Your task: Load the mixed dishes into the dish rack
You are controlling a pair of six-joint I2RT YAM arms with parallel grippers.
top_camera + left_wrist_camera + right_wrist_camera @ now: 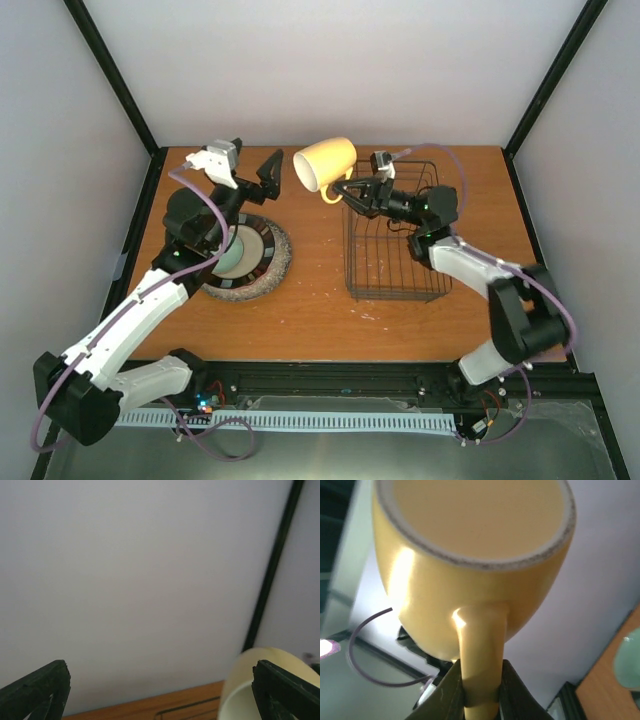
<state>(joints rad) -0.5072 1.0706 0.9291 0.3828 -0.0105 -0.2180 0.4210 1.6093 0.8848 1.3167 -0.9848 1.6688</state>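
Aloft, right hand pinching yellow mug beside dish rack, left hand wide near plate.

The dish rack is set on the right half of the table. A plate is laid flat on the left half, well apart from the rack. The mug is held in the air behind and between them, tipped on its side, near the rack's rear left corner. Its handle is clamped by the right gripper, which is extended over the rack. The left gripper is raised above the plate's rear edge, just left of the mug and apart from it.
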